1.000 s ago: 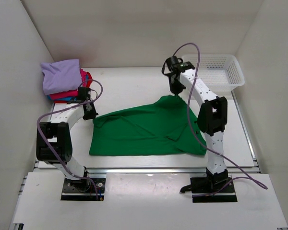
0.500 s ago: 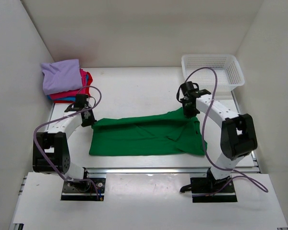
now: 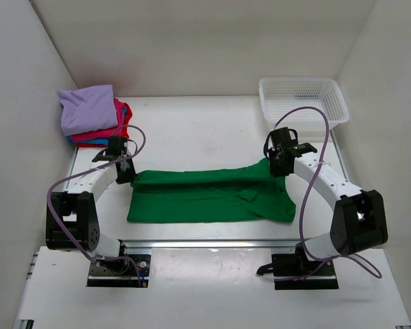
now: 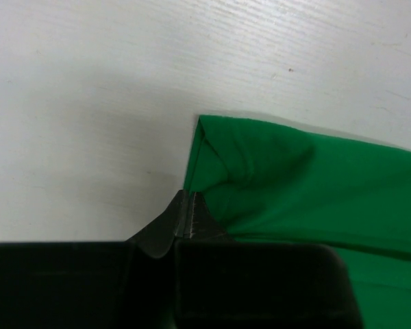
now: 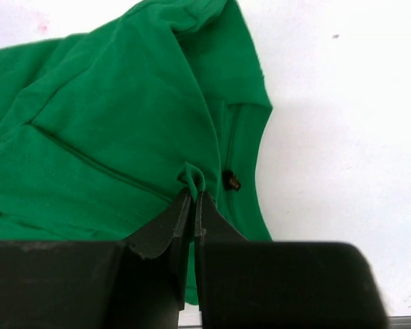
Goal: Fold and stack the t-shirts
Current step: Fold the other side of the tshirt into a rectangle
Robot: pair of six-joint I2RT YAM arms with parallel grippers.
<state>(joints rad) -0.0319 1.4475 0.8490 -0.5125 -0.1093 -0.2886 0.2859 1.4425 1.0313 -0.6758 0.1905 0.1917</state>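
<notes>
Pinching one green t-shirt (image 3: 205, 197) at its two far corners, the left gripper (image 3: 127, 176) and right gripper (image 3: 277, 168) are both squeezed tight on it. It lies on the table (image 3: 192, 130). One pile of folded t-shirts (image 3: 89, 113) sits far left, and one basket (image 3: 298, 80) far right.

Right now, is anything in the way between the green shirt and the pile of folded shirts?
Nothing visible except the left gripper itself, pinching a corner of the green shirt near the pile; otherwise bare table.

The green t-shirt (image 3: 205, 199) lies flat near the table's (image 3: 192, 130) near edge as a wide band, its far edge doubled toward the front. The folded t-shirts (image 3: 92, 116) are stacked in the far left corner, with lavender on top, then pink-red and blue.
</notes>
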